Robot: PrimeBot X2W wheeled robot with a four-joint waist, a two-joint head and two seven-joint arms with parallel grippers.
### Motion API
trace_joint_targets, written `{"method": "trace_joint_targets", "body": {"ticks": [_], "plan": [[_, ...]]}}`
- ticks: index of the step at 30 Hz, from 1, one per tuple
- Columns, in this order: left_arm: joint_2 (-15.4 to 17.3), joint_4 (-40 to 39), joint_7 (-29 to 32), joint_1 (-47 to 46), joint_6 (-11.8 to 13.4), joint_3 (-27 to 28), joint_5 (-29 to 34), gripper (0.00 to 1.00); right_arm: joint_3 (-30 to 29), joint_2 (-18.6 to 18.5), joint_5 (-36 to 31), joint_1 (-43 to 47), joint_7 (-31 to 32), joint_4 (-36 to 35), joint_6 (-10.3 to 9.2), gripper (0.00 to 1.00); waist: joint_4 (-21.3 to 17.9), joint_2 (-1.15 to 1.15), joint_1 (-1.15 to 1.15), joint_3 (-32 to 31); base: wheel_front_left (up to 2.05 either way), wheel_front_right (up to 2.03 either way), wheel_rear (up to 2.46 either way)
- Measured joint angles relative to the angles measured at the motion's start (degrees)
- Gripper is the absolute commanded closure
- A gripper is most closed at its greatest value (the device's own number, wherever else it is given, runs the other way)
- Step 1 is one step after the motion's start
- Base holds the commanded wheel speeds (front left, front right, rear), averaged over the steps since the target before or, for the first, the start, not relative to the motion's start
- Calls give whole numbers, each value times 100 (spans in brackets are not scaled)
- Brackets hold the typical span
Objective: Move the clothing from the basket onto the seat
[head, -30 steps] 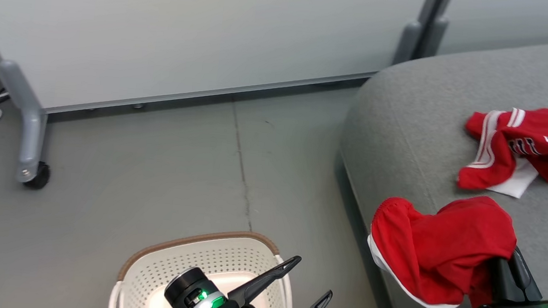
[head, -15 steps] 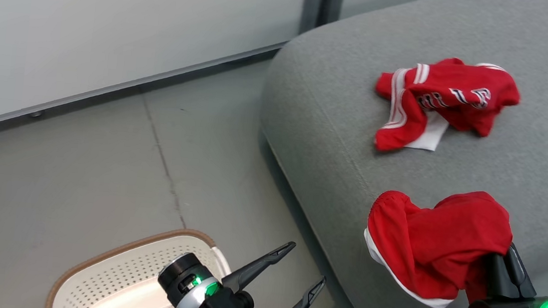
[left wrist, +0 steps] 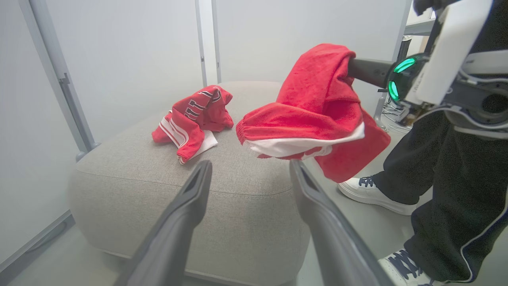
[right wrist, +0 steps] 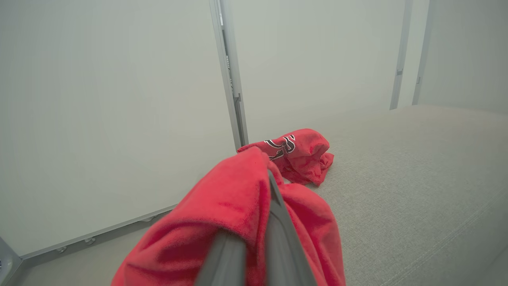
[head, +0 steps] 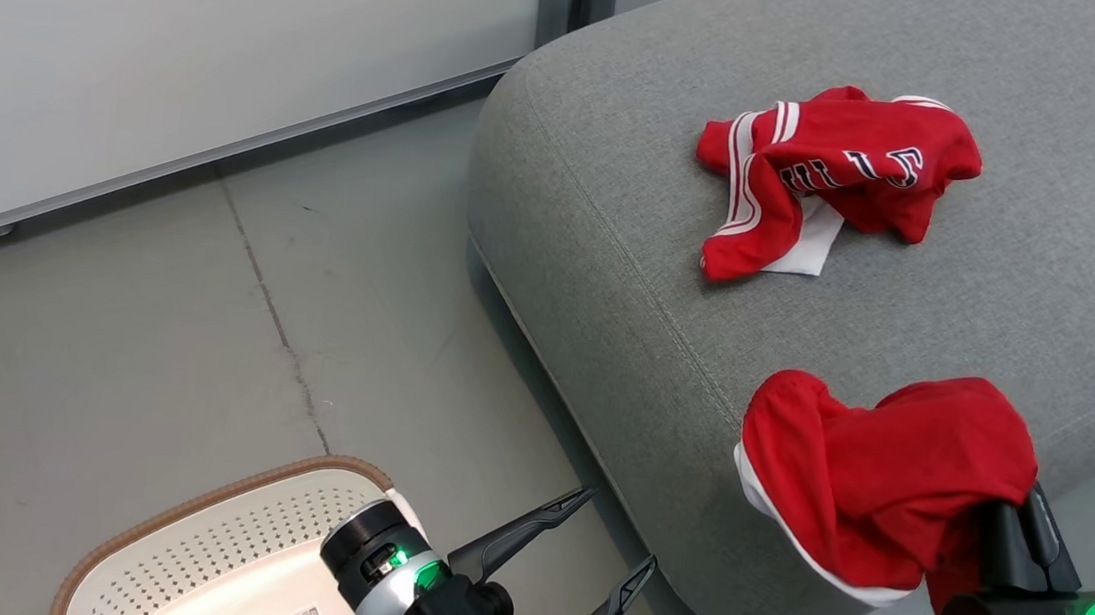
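Your right pincer clamps a bright red jersey garment at the grey upholstered seat edge; a second jersey lies beyond, delivered. Left pincer: fingers apart. Release remains.

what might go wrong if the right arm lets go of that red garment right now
The red garment in the right tool hangs over the near corner of the seat, partly past the edge, so it may slide to the floor. A person's leg stands close beside that arm; a swing could hit it.
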Motion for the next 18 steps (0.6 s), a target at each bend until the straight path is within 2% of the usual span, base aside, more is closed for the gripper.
{"method": "trace_joint_targets", "body": {"ticks": [7, 13, 18], "plan": [[-3, 5, 0, -4, 1, -10, -9, 0, -146, -146, -216, -318, 0, -424, 0, 100, 136, 0, 0, -3, 0, 0, 0], [78, -15, 0, -78, 0, -64, 11, 0, -394, -508, -285, -1371, 0, -804, 0, 100, 149, 0, 0, 211, 0, 0, 0], [338, -33, 0, -396, 1, -263, 46, 0, -636, -955, -120, -2558, 0, -492, 0, 100, 184, 0, 0, 591, 0, 0, 0]]}}
